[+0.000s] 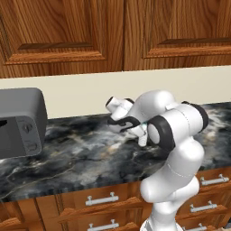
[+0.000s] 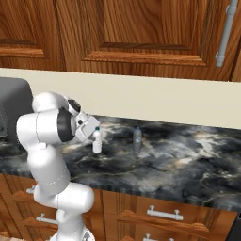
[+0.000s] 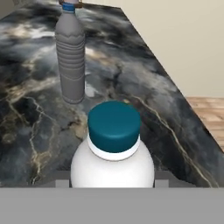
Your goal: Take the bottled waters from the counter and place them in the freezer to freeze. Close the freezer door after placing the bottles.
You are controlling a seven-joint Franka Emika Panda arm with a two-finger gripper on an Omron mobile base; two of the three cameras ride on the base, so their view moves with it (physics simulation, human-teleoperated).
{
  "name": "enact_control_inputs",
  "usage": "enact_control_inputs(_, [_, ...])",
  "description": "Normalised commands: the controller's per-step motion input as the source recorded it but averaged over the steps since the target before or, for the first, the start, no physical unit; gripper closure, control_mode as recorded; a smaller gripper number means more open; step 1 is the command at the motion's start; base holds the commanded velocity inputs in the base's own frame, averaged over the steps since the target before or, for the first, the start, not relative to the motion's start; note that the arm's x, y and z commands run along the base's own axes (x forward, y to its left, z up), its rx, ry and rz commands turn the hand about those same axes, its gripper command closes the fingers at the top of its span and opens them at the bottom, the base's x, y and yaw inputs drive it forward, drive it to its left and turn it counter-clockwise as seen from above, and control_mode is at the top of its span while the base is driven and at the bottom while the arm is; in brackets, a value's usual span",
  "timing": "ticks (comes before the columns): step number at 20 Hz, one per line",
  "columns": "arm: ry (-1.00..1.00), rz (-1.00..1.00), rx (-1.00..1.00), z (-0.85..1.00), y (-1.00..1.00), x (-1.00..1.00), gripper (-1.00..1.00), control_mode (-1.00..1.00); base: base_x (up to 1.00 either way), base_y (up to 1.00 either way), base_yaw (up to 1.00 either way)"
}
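A whitish bottled water with a blue cap stands upright on the black marble counter, right in front of the hand camera. My gripper has one fingertip against each side of its body, shut on it. In the right base view this bottle stands at the hand. In the left base view the arm hides most of it. A second, greyer bottled water stands upright a little farther along the counter, untouched. The freezer and its door are out of view.
A grey microwave sits at the left end of the counter. A cream wall and brown upper cabinets rise behind. Wooden drawers with silver handles run below the counter edge.
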Motion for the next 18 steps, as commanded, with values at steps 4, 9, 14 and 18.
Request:
enact_control_inputs(4, [0.00, -0.04, -0.01, 0.56, 0.00, -0.56, 1.00, -1.00, 0.00, 0.00, 0.00])
enact_control_inputs(9, [0.03, -0.02, 0.00, 0.53, -0.04, -0.89, 1.00, -1.00, 0.00, 0.00, 0.00])
enact_control_inputs(14, [-0.01, 0.07, 0.00, 0.57, -0.06, -1.00, 1.00, -1.00, 0.00, 0.00, 0.00])
enact_control_inputs(18, [0.00, 0.24, 0.00, 0.71, -0.01, -0.70, 1.00, -1.00, 0.00, 0.00, 0.00])
